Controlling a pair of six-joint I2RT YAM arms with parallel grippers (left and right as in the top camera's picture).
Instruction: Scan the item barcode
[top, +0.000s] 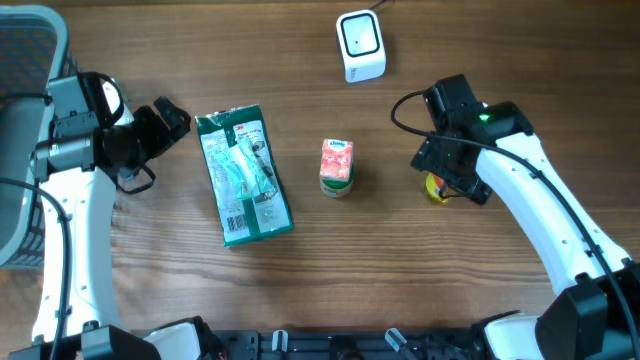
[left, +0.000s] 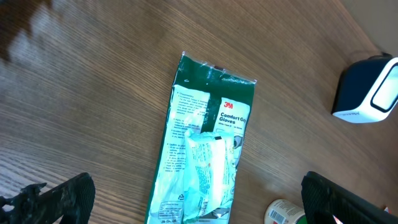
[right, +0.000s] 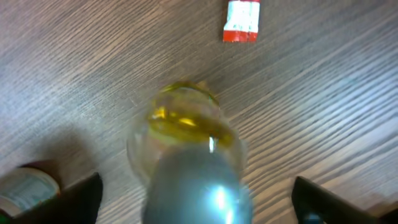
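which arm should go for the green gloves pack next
Left. Its open hand sits right beside the gloves pack, while the right hand is on the far side, straddling a yellow bottle.

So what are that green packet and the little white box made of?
Green packet: thin, glossy plastic film, judging by its wrinkles, glare and the see-through patch. White box: probably hard, smooth moulded plastic, given its rounded corners and even sheen.
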